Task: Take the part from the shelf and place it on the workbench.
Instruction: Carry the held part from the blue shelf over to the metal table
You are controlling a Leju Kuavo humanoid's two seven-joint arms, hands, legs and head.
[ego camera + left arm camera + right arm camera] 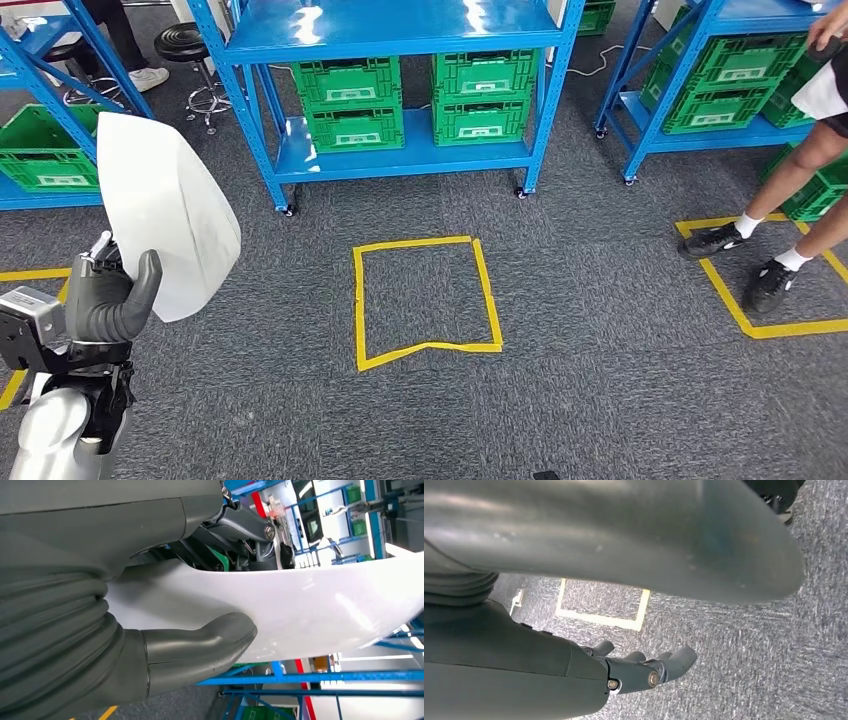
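The part is a smooth white curved shell (165,215) raised at the left of the head view. My left hand (110,300) grips its lower edge, grey thumb lying across the front. In the left wrist view the thumb (200,650) presses on the white shell (310,610) with darker fingers behind it. My right hand (644,672) hangs over the grey carpet; its thumb and fingers are apart and nothing is in it. The blue shelf (400,30) stands ahead across the carpet.
A yellow tape square (425,300) marks the carpet in front of me. Green crates (420,100) fill the lower tier of the blue shelf. A person's legs and black shoes (745,260) stand at the right by another tape square. A stool (190,60) stands at the back left.
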